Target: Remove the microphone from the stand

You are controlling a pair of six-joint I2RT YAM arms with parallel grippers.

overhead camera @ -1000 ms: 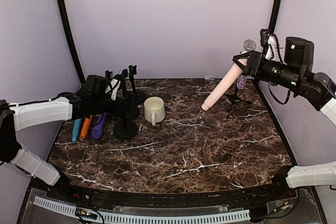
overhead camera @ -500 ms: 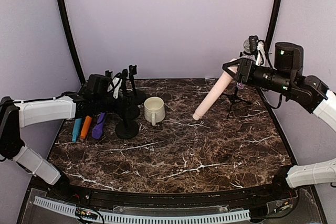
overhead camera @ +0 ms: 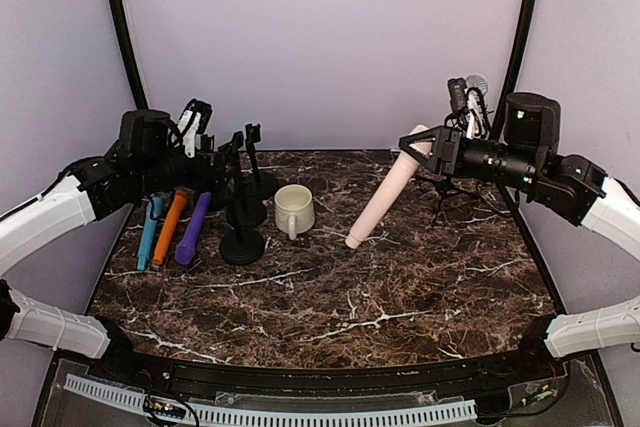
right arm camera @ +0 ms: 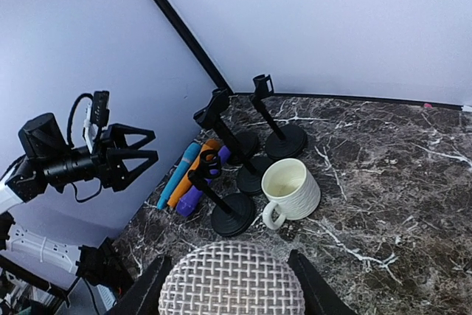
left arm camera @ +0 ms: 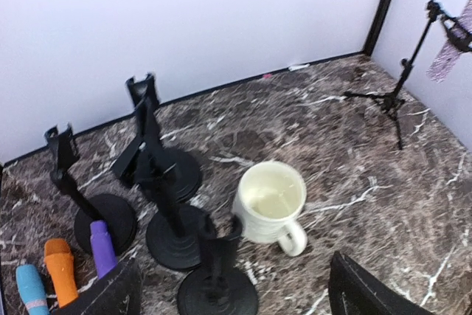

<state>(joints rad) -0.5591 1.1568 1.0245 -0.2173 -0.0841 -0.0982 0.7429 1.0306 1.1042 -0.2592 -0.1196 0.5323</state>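
My right gripper is shut on a pale pink microphone, held in the air with its tail slanting down toward the table's middle. Its mesh head fills the bottom of the right wrist view between the fingers. Behind that arm stands a black tripod stand that carries a glittery purple microphone, partly hidden in the top view. My left gripper hangs open and empty above the black round-base stands, its fingers wide apart.
A cream mug sits beside several black stands. Blue, orange and purple microphones lie side by side at the left edge. Purple walls close in the back and sides.
My left gripper has opened and risen up and back, away from the stands. My right arm has carried the pink microphone leftward toward the table's middle.
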